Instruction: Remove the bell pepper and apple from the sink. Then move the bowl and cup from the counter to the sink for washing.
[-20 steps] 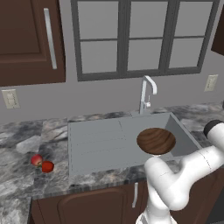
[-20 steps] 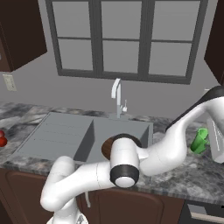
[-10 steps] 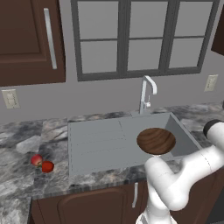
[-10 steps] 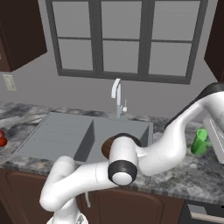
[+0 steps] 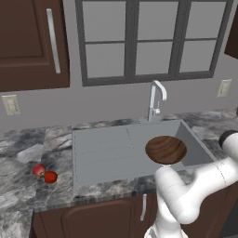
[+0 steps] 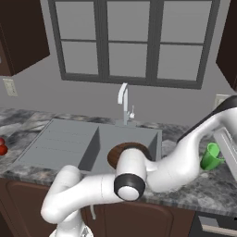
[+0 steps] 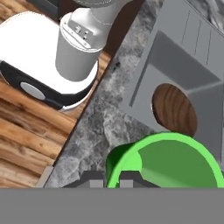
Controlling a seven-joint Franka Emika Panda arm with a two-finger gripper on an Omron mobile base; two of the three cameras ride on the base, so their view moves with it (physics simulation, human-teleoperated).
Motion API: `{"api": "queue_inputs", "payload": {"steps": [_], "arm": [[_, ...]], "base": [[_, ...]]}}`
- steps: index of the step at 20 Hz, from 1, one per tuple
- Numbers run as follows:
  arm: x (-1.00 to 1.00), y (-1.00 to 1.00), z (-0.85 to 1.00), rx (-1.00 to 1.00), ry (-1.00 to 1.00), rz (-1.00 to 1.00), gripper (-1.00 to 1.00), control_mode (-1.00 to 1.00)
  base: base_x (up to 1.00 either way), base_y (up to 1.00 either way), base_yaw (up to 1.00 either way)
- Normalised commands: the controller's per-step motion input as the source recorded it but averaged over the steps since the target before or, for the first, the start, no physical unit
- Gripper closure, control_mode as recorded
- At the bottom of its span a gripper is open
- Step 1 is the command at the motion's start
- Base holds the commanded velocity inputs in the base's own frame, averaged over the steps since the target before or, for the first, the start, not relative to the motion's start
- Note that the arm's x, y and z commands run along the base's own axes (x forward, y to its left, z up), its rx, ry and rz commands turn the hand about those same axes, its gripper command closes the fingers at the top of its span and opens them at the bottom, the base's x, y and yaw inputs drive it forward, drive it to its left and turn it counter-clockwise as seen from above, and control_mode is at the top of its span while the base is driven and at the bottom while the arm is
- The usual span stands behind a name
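Small bright green handleless cup (image 6: pixel 210 157): barely shifted in the past second, tilted over the dark grey marbled counter (image 6: pixel 203 190) at far right, rim pinched by the closed two-finger gripper (image 7: pixel 109 180); the wide dark-brown wooden bowl (image 5: pixel 166 149) already lies in the matte grey sink (image 5: pixel 102 148), so the carry leftward is judged pending.

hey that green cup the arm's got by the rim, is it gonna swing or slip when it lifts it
The small bright green handleless cup looks rigid and light. The pincer is shut on one side of its rim, so it may hang tilted, as the right base view suggests. Its smooth wall could slip; move slowly to the grey sink.
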Motion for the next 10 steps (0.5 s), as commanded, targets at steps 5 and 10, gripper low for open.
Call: {"api": "queue_inputs", "payload": {"steps": [5, 10], "arm": [[-0.32, 0.52, -0.49, -0.24, -0.13, 0.02, 1.0, -1.0], [-0.29, 0.58, -0.45, -0.23, -0.13, 0.02, 1.0, -1.0]], "base": [[0.0, 0.0, 0.0], [0.0, 0.0, 0.0]]}}
